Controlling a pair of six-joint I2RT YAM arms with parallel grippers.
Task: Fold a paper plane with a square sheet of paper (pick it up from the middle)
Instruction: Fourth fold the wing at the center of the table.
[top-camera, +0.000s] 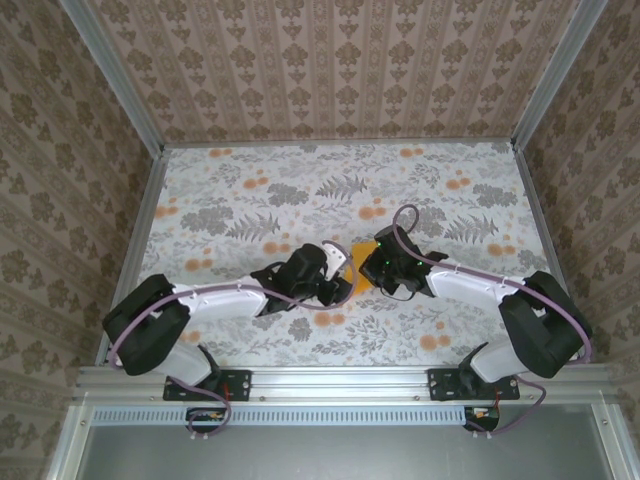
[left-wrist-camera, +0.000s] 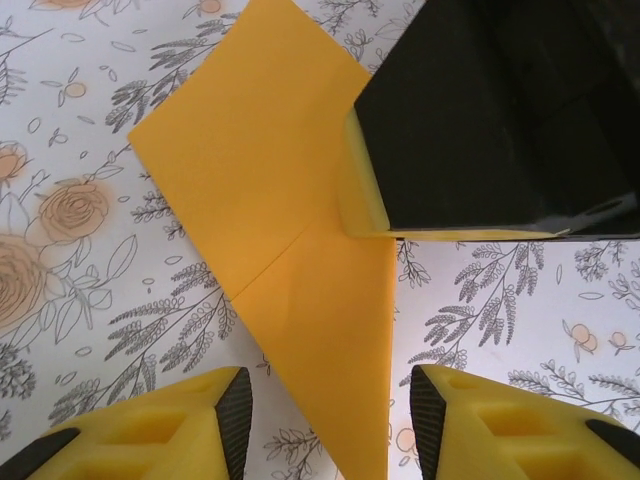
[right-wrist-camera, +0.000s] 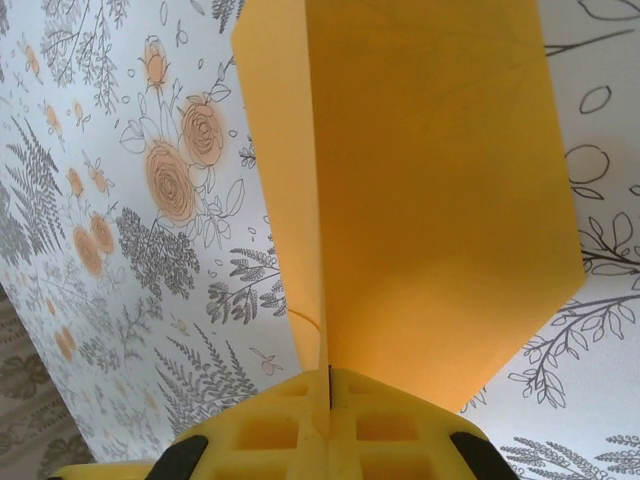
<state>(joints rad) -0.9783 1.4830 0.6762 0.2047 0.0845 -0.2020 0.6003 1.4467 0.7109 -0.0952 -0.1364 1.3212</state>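
The paper sits at the middle of the table, between the two arms. It is plain orange-yellow, already folded, with a diagonal crease across it. The right gripper has its fingers pressed together on one edge of the paper; from its wrist view the paper rises from the pinch, with a fold line running straight up from the seam between the pads. The left gripper stands just opposite, fingers spread. The paper's narrow corner runs between them, with a gap on each side.
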